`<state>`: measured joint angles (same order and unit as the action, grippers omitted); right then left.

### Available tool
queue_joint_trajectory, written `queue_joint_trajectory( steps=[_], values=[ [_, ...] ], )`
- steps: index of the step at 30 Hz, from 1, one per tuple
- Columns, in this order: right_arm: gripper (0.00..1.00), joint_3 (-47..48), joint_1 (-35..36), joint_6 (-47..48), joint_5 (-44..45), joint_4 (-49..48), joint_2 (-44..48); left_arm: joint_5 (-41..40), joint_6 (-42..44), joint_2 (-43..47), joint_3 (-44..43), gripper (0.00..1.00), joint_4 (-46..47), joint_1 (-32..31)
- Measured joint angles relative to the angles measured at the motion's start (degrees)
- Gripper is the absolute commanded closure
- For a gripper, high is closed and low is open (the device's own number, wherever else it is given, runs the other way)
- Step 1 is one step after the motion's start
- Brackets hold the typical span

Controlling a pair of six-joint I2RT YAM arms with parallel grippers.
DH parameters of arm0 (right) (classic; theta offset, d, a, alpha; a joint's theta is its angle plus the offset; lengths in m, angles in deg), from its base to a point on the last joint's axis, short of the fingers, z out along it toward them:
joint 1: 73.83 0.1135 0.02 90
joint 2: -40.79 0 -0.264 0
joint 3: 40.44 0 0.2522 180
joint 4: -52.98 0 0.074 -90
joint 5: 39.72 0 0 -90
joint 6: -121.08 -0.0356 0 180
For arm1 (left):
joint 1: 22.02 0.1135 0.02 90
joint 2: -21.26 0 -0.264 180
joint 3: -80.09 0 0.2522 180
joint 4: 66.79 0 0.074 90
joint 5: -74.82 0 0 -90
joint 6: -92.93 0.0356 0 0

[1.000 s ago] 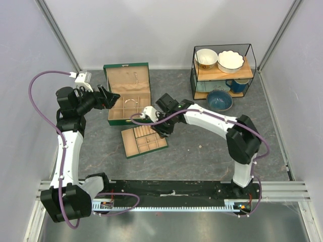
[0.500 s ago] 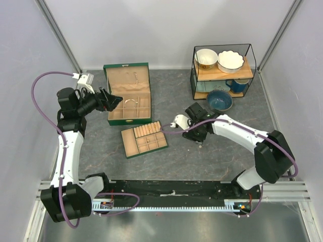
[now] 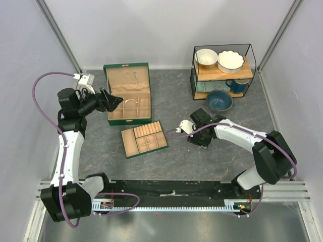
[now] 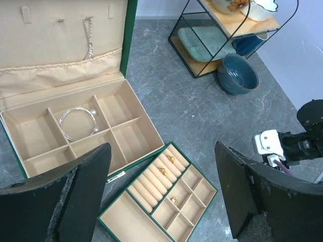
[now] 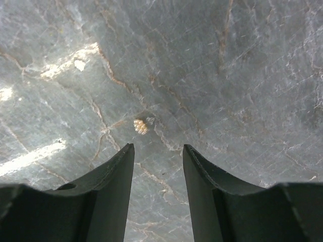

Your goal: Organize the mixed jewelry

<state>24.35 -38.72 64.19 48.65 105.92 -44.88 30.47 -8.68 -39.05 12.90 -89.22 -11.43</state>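
Observation:
A tiny pale-gold stud (image 5: pixel 142 126) lies on the grey table just beyond my right gripper (image 5: pixel 159 146), whose fingers are open and empty, a little left of its middle. From above, that gripper (image 3: pixel 203 141) points down at the table right of the loose tan tray (image 3: pixel 132 150). The tray (image 4: pixel 123 222) holds two gold rings (image 4: pixel 163 171) on its rolls and a gold stud (image 4: pixel 174 200) in a small cell. A silvery bangle (image 4: pixel 76 121) rests in the green box (image 4: pixel 128 35), and a thin chain (image 4: pixel 89 43) hangs on its lid. My left gripper (image 4: pixel 161 151) hovers open above the box and tray.
A black wire shelf (image 3: pixel 251 56) at the back right carries two bowls (image 3: pixel 230 60) on top and a blue mug (image 3: pixel 237 85) below. A blue bowl (image 3: pixel 219 100) sits on the table in front of it. The enclosure walls stand close on both sides.
My right arm has swung from over the tray to the right and come down over the stud on the table. Its jaws have opened slightly wider. The left arm has stayed still.

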Motion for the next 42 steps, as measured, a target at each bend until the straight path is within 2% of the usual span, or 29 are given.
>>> queue_joint_trajectory(
  steps=[16,20,24,35,42],
  values=[
    [0.53,0.0,-0.5,0.2,-2.7,-3.3,-4.4,0.0,0.0,0.0,0.3,0.09,0.0,0.0],
    [0.57,0.0,-0.5,0.2,-3.1,-3.5,-4.4,0.0,0.1,0.0,0.4,0.09,0.0,0.0],
    [0.65,0.0,-0.5,0.2,-3.6,-3.6,-4.5,0.0,0.1,0.0,0.4,0.09,0.1,0.0],
    [0.77,0.0,-0.5,0.2,-4.1,-3.6,-5.2,0.0,0.1,0.0,0.4,0.09,0.1,0.0],
    [0.79,0.0,-0.5,0.2,-4.2,-3.1,-5.1,0.0,0.1,0.0,0.4,0.09,0.1,0.0]
  ],
)
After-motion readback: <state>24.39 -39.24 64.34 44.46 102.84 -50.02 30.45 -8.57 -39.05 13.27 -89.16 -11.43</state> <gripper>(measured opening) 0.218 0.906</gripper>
